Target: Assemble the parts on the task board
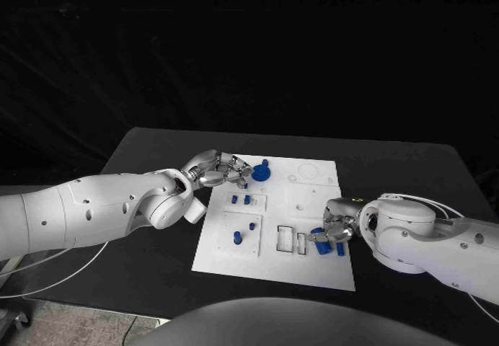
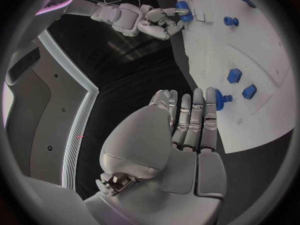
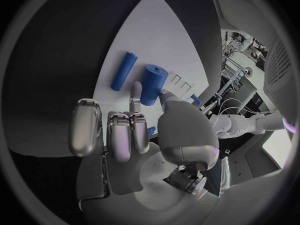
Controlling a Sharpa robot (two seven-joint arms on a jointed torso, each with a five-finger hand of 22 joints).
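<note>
The white board (image 1: pixel 312 238) is lying in the middle of the black table (image 1: pixel 416 173), tilted slightly in the head view. The left hand (image 1: pixel 221 170) is reaching over the board's upper left corner, its fingers held together and nearly straight, with the fingertips (image 2: pixel 210 96) touching a round blue knob (image 1: pixel 261 172) that is standing there. Whether the hand is actually gripping the knob cannot be told; in the left wrist view the knob (image 2: pixel 220 97) is peeking out just past the fingertips.

The right hand (image 1: pixel 334 227) is sitting at the lower right of the board, fingers curled in. It is closing the thumb and a finger above a short blue cylinder, which is resting on the board surface. A second, thinner blue peg (image 3: pixel 123 71) is lying flat on the board just beside it.

In the centre left of the board, two small blue blocks (image 1: pixel 241 200) are standing side by side, and below them another blue piece (image 1: pixel 238 236) is sitting on a raised white panel. Two narrow rectangular slots (image 1: pixel 285 238) are lying between that panel and the right hand.
</note>
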